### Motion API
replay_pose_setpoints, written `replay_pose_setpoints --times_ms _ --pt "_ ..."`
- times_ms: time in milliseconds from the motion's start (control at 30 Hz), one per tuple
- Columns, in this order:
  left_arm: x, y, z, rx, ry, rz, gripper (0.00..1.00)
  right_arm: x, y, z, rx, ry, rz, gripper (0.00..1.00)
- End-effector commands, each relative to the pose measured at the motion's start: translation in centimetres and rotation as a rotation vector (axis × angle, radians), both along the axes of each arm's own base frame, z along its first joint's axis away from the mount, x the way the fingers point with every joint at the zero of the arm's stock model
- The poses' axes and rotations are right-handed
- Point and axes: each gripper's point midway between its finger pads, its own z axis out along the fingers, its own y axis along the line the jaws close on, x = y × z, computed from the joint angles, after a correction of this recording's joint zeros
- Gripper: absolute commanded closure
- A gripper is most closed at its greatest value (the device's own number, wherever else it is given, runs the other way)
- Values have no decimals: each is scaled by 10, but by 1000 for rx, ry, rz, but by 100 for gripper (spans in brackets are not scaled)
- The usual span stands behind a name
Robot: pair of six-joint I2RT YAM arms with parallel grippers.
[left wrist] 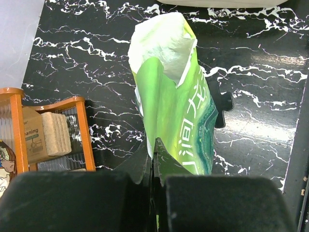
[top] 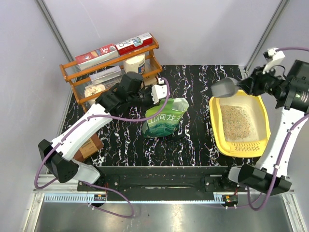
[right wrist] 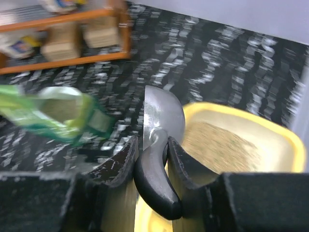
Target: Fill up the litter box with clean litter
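Litter in box — pouch (left tool), scoop (right tool)

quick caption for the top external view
Left tool grips the green pouch; right tool holds a grey scoop at the far edge of the yellow litter box, litter inside

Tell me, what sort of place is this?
Probably a robotics test bench staged as a home: white robot arms bolted to a black marbled table, with a shallow yellow plastic litter box, a green printed pouch and an orange shelf rack as props.
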Motion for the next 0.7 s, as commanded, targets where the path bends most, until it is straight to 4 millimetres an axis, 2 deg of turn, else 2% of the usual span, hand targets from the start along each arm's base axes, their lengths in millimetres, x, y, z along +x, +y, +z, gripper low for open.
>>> replay_pose_setpoints --times_ms 0,67,167,200,300,367,400,433,500,600,667 --pt "1 -3 39 -103 -122 -9 100 -7 78 18 217 59 319 100" --pt "3 -2 35 -96 -129 -3 100 -6 104 18 220 67 404 100" --pt "3 -1 37 -103 -133 1 100 5 125 20 213 63 463 100" --pt "3 -2 38 -105 -134 2 100 7 139 16 208 76 505 100" --pt "2 -1 40 -107 -138 4 100 14 158 15 193 80 561 100" --pt "2 1 42 -109 -143 7 100 16 162 12 159 72 581 100" --pt "2 1 43 -110 -146 8 100 21 162 6 139 80 579 100" --pt "1 1 44 -110 -149 7 100 18 173 4 118 79 617 100" --pt "2 2 45 -112 -154 10 100 22 177 -8 66 74 637 100" --pt "3 2 49 -116 -161 16 100 20 188 -25 -9 78 705 100" --pt "3 3 53 -121 -167 18 100 11 199 -41 -70 88 784 100"
